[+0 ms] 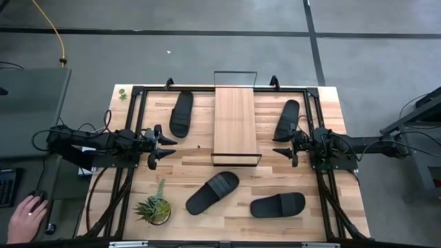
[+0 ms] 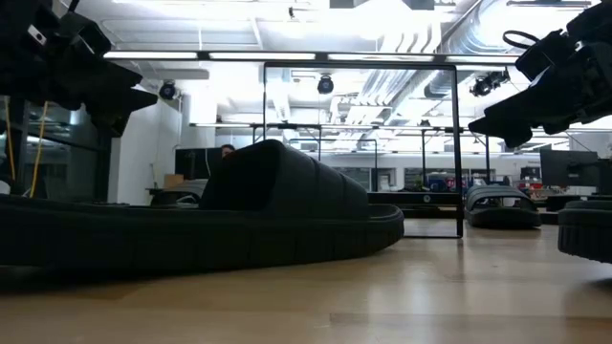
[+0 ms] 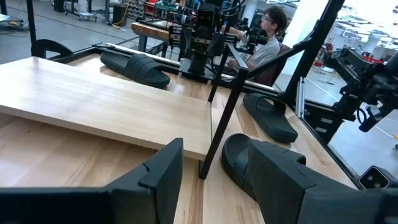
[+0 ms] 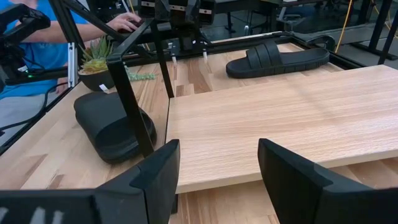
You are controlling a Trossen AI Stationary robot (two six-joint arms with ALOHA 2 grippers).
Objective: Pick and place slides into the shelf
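Observation:
The shelf (image 1: 236, 124), a light-wood board in a thin black wire frame, stands mid-table between my two grippers. All black, the slides lie sole-down on the tabletop: one far left (image 1: 181, 114), one far right (image 1: 287, 120), one near centre (image 1: 212, 192), one near right (image 1: 278, 204). My left gripper (image 1: 167, 147) hovers open just left of the shelf's near end, and my right gripper (image 1: 277, 146) hovers open just right of it. The left wrist view shows the board (image 3: 106, 106) and the near-centre slide (image 3: 249, 162). In the right wrist view are the board (image 4: 280, 118) and the far-left slide (image 4: 277, 57).
A small potted plant (image 1: 153, 209) stands at the table's near left corner. Black frame rails (image 1: 131, 138) run along the table's left and right sides. A person's hand (image 1: 27, 217) rests off the table at lower left; a person (image 3: 273, 25) sits beyond the right side.

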